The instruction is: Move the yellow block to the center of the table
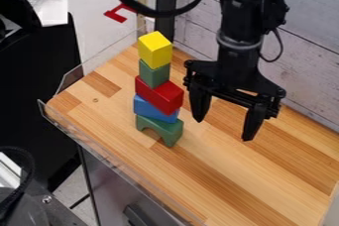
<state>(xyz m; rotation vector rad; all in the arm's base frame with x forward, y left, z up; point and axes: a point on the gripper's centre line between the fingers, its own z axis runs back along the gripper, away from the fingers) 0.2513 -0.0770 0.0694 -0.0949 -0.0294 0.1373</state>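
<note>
- The clock runs around the middle of the view, with 12 at the top.
- The table is wood, with light and dark strips. It fills most of the low right part, from about 3 to 7 o'clock, and goes up to the left.
- A clear rim runs along the table's side at 8 o'clock.
- The arch is green. It sits on the table, at the bottom of a tower, at about 7 o'clock.
- The blue block is on top of the arch.
- The red block is on the blue block. It is long and turned.
- The green block is on the red block.
- The yellow block is at the very top of the tower, between 11 and 12 o'clock. It sits on the green block, so it is up high and not on the wood.
- The gripper hangs over the table, just beside the tower, on the 3 o'clock side. Its tips point down at about 4 o'clock. They are wide apart, with nothing in between.
- The arm is black and comes in from the top, at 1 o'clock.
- The wall behind has pale boards, at 2 o'clock.
</note>
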